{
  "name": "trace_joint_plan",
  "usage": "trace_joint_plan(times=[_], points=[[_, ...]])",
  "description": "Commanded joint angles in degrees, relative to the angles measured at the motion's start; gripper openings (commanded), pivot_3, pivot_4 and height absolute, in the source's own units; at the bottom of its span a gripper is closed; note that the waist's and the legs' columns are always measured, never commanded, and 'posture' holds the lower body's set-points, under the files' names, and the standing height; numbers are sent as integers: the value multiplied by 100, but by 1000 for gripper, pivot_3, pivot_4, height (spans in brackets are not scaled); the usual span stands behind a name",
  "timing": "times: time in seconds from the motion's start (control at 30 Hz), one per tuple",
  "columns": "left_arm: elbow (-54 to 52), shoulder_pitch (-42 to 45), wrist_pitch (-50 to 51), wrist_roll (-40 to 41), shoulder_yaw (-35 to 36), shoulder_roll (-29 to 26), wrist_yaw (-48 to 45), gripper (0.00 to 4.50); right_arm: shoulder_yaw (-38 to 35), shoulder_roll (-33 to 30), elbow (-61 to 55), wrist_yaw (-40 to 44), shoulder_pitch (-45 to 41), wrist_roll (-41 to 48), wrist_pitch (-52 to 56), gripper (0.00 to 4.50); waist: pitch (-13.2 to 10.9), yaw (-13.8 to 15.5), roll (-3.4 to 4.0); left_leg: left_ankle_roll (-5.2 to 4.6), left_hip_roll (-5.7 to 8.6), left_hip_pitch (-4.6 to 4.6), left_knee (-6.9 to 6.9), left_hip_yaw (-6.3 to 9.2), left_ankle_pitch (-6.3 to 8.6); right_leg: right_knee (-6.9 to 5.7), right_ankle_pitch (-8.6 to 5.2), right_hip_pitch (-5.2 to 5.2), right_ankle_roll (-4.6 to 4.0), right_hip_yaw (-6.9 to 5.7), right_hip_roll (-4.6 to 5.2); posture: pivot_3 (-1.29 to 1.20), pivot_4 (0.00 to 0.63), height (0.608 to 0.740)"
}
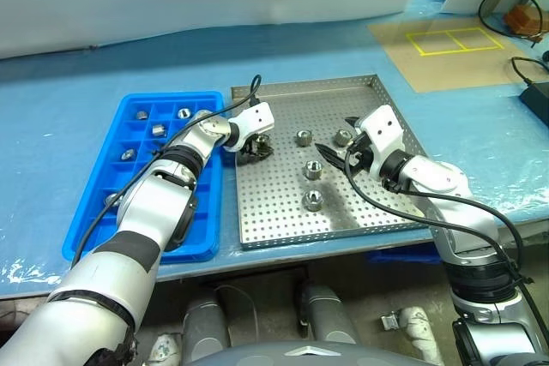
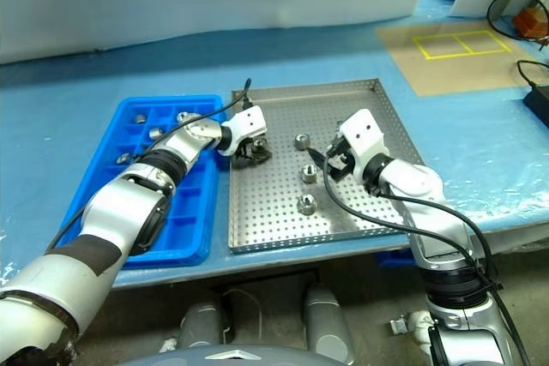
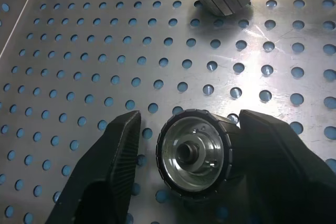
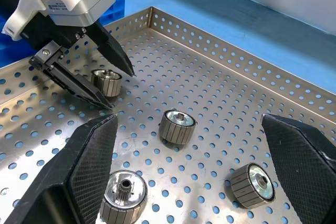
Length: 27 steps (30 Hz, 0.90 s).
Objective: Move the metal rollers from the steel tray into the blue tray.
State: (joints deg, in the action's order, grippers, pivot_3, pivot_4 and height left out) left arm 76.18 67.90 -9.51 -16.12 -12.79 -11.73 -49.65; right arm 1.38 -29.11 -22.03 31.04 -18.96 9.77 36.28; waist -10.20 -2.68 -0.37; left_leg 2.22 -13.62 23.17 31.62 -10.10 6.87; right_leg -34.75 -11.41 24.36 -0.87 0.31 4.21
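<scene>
Steel tray (image 1: 283,212) beside blue tray (image 1: 94,212) on the surface. Left claw (image 3: 184,156) straddles one metal roller (image 3: 191,153) near the steel tray's left rim, jaws apart, one touching. Right claw (image 4: 194,166) gapes wide over other rollers. Grasp step; next: close, lift, carry across.

steel tray (image 1: 283,212): silver, perforated | blue tray (image 1: 94,212): bright blue | metal rollers (image 1: 313,201): silver-grey, ribbed

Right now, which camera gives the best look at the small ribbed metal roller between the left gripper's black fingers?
The left wrist view: the ribbed metal roller lies large between the left gripper's fingers, its hub visible. The right wrist view shows it smaller, from the side. In the eye views the gripper mostly hides it.
</scene>
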Motion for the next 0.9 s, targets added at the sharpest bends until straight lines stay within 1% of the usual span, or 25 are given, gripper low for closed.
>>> trace_joint_plan(times=[0.03, 0.07, 0.17, 0.2, 0.3, 0.33, 0.57, 0.7, 0.8, 0.9], points=[[35, -45, -37, -72, -18, -101, -159, 3055, -13, -9, -50, -50, -24, -32, -147, 4500, 0, -1, 0, 0, 0, 0, 0, 0, 0, 0, 0, 0, 0, 0, 0, -580, 150, 740], [31, -48, -51, -58, -7, -105, -208, 2974, -12, -8, -41, -50, -32, -36, -152, 4500, 0, -1, 0, 0, 1, 1, 0, 0, 0, 0, 0, 0, 0, 0, 0, -578, 150, 740], [32, -50, -5, -52, 19, -108, -129, 2077, -9, -5, -6, -47, -62, -41, -170, 4500, 0, 0, 0, 0, 1, 2, -1, 0, 0, 2, 0, 0, 0, 0, 1, -572, 150, 740], [33, -52, 6, -54, 23, -108, -94, 2077, -6, -5, 5, -47, -70, -45, -177, 4500, 0, -1, 0, 0, 1, 2, -2, 0, 0, 2, 0, 0, 0, -1, 1, -572, 150, 740], [13, -93, -100, 21, 65, -122, -376, 2077, 5, 0, 28, -41, -91, -52, -191, 4500, 0, -1, 0, 0, 1, 1, -4, 0, 0, 2, 0, 0, 0, -1, 0, -565, 150, 740], [9, -98, -85, 39, 86, -125, -357, 1920, 12, 5, 41, -38, -105, -53, -197, 4500, 0, -1, 0, 0, 1, 1, -4, 0, 0, 3, 0, 0, 0, -1, 0, -562, 150, 740], [-29, -70, -161, 107, 212, -147, -137, 1911, 46, 13, 167, 4, -227, -40, -236, 4500, 0, -2, 0, 0, 0, -1, -6, -1, 0, 3, 0, 0, 0, -1, 0, -540, 150, 740], [-157, 47, -204, 770, 847, -67, -398, 1911, 89, 43, 293, 28, -296, -51, -299, 4500, -2, 23, 0, 1, 1, 5, -7, -1, 0, 4, 0, 4, 0, -2, 1, -514, 150, 740], [-417, 110, -26, 1659, 1576, -34, -1364, 1911, 191, 108, 390, 87, -395, -29, -347, 4500, -3, 45, -1, 0, 4, 9, -14, -1, 0, 9, 0, 5, -1, -3, 3, -487, 150, 740], [-658, 91, 111, 2024, 1847, -129, -1832, 1911, 266, 152, 613, 139, -534, -55, -448, 4500, -3, 80, -1, 1, 6, 8, -23, -1, 0, 13, 0, 5, -2, -4, 5, -449, 150, 740]])
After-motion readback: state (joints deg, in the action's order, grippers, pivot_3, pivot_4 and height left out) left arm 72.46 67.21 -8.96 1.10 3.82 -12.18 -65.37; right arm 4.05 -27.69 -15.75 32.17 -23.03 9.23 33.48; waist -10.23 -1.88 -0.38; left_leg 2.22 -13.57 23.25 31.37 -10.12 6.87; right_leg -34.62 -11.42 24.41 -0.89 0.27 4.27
